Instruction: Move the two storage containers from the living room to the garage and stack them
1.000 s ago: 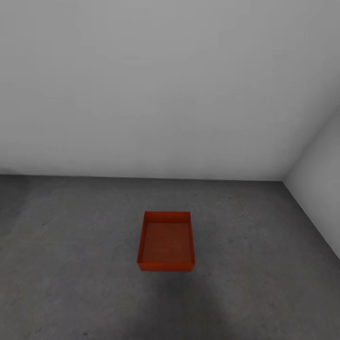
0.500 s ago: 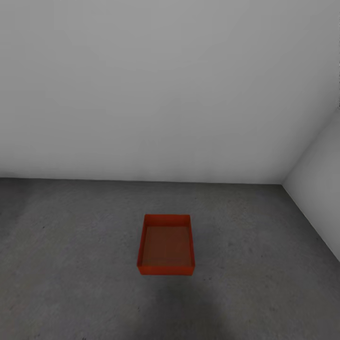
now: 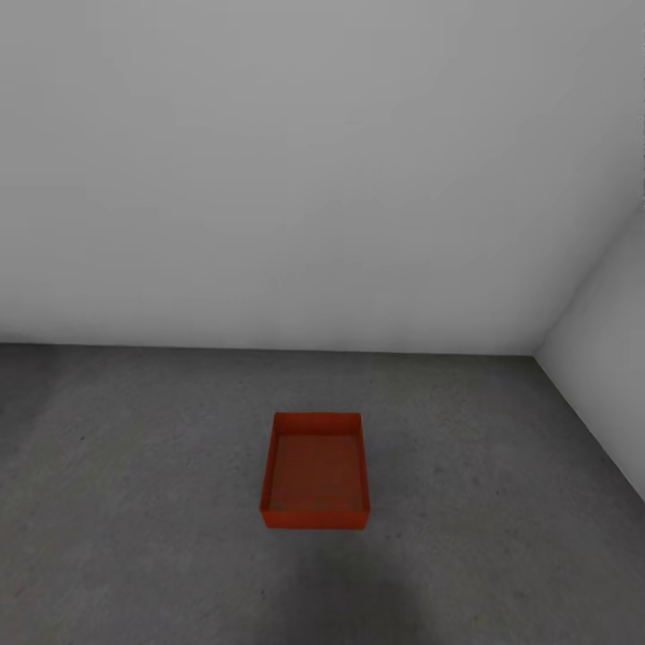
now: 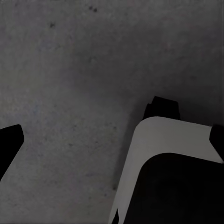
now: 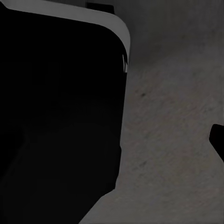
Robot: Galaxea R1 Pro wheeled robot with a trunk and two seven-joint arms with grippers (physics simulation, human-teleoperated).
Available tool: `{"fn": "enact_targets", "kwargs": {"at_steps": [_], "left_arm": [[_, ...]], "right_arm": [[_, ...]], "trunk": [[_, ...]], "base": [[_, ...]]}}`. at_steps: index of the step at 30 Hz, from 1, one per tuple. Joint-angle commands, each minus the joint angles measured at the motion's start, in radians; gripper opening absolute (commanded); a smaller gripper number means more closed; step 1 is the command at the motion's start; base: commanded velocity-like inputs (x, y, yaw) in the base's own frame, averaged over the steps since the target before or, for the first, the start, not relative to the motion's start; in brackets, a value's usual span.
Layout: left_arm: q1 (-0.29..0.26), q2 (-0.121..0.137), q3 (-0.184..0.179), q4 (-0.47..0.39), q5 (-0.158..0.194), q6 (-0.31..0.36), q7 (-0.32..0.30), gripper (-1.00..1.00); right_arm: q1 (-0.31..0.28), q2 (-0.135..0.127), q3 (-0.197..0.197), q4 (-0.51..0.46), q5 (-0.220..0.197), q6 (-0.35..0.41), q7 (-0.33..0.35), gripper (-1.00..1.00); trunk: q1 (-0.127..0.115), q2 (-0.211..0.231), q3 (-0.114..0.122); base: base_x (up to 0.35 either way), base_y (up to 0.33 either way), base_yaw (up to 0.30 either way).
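One orange-red open-topped storage container (image 3: 314, 475) sits empty on the dark grey concrete floor (image 3: 134, 466) of the garage, a short way out from the back wall, in the middle of the head view. In the left wrist view my left gripper (image 4: 112, 140) points down at bare concrete, its dark fingertips (image 4: 9, 140) wide apart with nothing between them. My right gripper (image 5: 112, 140) also faces the floor. One of its fingertips (image 5: 218, 140) shows at the picture's edge and the other is lost against my dark base.
A plain white-grey wall (image 3: 313, 179) runs behind the container and meets a second wall (image 3: 609, 376) in the corner at the right. My white and black base (image 4: 172, 177) stands close beside both grippers. A soft shadow lies on the concrete in front of the container.
The whole head view has shifted a little, so the container sits slightly lower in the picture. The container itself has not moved on the floor.
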Motion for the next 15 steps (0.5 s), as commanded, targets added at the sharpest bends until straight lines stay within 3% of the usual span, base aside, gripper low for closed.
{"fn": "enact_targets", "kwargs": {"at_steps": [1,15], "left_arm": [[0.0,0.0,-0.002,0.001,0.007,-0.003,0.001,1.0],[-0.001,0.0,-0.002,0.001,0.007,-0.003,0.001,1.0]], "right_arm": [[-0.001,0.001,0.008,0.003,-0.01,-0.006,0.0,1.0],[-0.001,0.009,0.008,0.003,-0.011,-0.006,0.005,1.0]], "trunk": [[0.0,0.0,0.001],[0.0,0.0,0.023]], "base": [[0.0,0.0,0.0],[0.0,0.0,0.0]]}}
